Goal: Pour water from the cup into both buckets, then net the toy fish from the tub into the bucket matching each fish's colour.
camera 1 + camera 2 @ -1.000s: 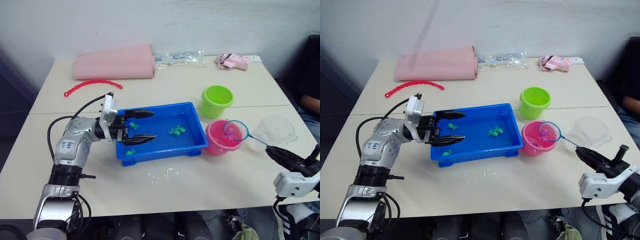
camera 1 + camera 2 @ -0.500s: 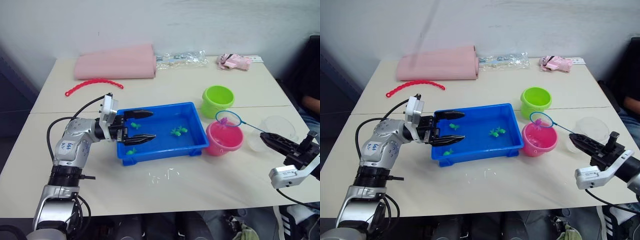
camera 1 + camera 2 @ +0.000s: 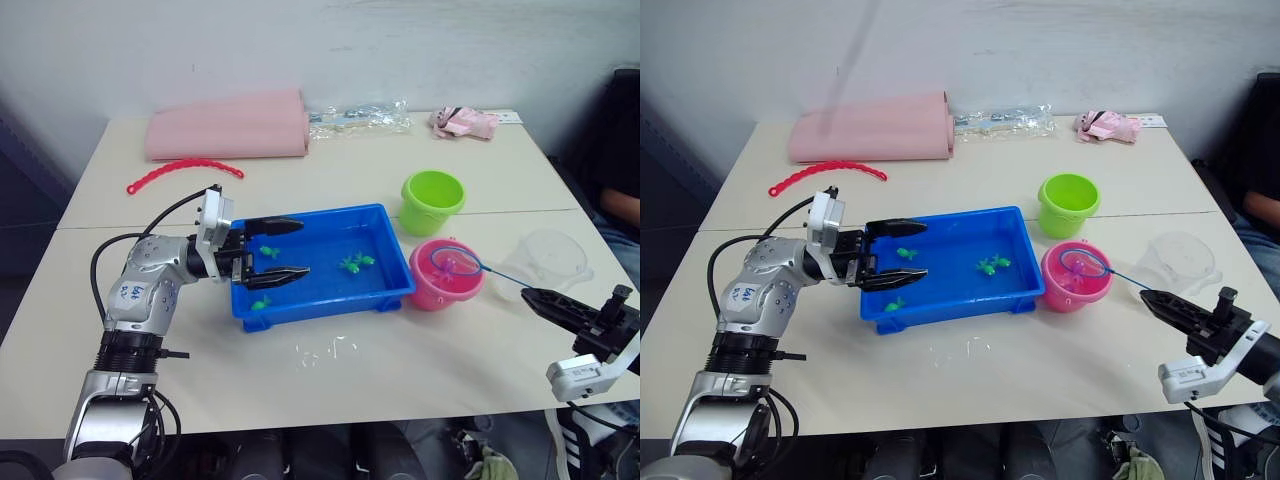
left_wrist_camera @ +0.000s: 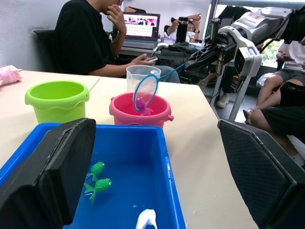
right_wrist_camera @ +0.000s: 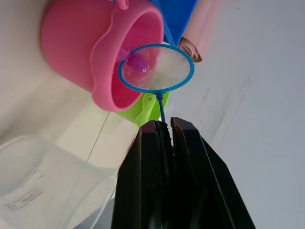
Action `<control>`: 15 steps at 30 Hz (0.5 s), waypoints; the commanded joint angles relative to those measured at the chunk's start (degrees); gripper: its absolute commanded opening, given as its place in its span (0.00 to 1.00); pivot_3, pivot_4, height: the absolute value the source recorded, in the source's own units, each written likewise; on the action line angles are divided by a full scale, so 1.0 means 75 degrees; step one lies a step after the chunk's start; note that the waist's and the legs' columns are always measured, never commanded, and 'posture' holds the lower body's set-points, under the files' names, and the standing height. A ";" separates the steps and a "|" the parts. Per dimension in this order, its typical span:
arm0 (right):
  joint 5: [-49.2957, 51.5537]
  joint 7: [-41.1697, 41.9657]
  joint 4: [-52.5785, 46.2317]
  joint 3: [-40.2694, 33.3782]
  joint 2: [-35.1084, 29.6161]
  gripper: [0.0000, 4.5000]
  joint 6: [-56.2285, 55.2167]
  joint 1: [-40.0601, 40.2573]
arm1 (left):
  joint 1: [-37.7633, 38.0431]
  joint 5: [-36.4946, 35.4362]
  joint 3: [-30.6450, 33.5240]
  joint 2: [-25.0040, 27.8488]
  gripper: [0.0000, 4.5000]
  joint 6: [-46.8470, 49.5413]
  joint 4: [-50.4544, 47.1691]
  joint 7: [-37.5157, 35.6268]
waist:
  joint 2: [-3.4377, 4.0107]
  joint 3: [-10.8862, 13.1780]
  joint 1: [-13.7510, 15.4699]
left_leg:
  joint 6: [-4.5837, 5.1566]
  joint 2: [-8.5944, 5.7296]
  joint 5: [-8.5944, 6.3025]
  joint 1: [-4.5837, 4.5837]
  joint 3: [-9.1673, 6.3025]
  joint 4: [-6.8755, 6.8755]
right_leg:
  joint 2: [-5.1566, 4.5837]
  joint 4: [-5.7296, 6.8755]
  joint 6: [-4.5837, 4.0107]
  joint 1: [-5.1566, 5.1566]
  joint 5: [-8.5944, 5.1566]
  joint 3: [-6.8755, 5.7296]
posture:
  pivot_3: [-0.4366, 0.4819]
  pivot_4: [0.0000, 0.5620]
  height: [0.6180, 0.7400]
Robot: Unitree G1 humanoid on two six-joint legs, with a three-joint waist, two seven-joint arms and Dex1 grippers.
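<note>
The blue tub sits mid-table with a few green toy fish in it. My left gripper is open, its fingers spread over the tub's left end with nothing between them. My right gripper is shut on the net's thin handle. The net's blue hoop hangs tilted over the pink bucket, with a pink fish in the mesh. The green bucket stands just behind the pink one. The clear cup stands to the right of the pink bucket.
A pink folded pad, a red chain, a clear plastic bag and a pink cloth item lie along the table's back. Water drops spot the table before the tub. A person sits at the right edge.
My right gripper turned the net a little, and the hoop still sits over the pink bucket. The left arm has stayed still.
</note>
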 commanded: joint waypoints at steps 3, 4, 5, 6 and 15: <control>-0.0234 -0.0380 -0.0310 -0.0282 0.0139 0.00 0.0327 0.0147 | 0.0069 -0.0019 0.0151 0.0062 0.99 -0.0072 -0.0095 0.0006 | 0.0000 0.0000 0.0000 | 0.0000 0.0000 0.0000 0.0000 0.0001 0.0000 | -0.0002 0.0002 0.0000 0.0000 0.0000 0.0002 | 0.48 0.27 1.00; -0.0236 -0.0394 -0.0333 -0.0290 0.0160 0.00 0.0422 0.0153 | 0.0081 -0.0018 0.0145 0.0065 0.99 -0.0071 -0.0105 -0.0002 | 0.0000 0.0000 0.0001 | 0.0000 -0.0001 0.0000 0.0001 0.0001 0.0001 | -0.0001 0.0002 0.0000 0.0000 0.0000 0.0002 | 0.48 0.27 1.00; -0.0276 -0.0422 -0.0336 -0.0278 0.0185 0.00 0.0535 0.0144 | 0.0078 -0.0021 0.0148 0.0057 0.99 -0.0066 -0.0099 0.0010 | 0.0000 0.0000 0.0002 | 0.0000 -0.0001 0.0000 0.0001 0.0001 0.0001 | -0.0002 0.0003 0.0000 0.0000 0.0000 0.0002 | 0.48 0.27 1.00; -0.0242 -0.0399 -0.0306 -0.0238 0.0197 0.00 0.0638 0.0164 | 0.0083 -0.0023 0.0150 0.0051 0.99 -0.0063 -0.0106 0.0022 | 0.0000 0.0000 0.0002 | 0.0000 -0.0001 0.0000 0.0001 0.0001 0.0000 | -0.0002 0.0003 0.0000 0.0000 0.0000 0.0002 | 0.48 0.27 1.00; -0.0096 -0.0750 -0.0318 0.0134 0.0191 0.00 0.0809 0.0166 | 0.0111 -0.0020 0.0144 0.0031 0.99 -0.0059 -0.0122 0.0064 | 0.0000 0.0000 0.0000 | 0.0000 -0.0001 0.0000 0.0001 0.0001 0.0001 | -0.0002 0.0003 0.0000 0.0001 0.0000 0.0002 | 0.48 0.27 1.00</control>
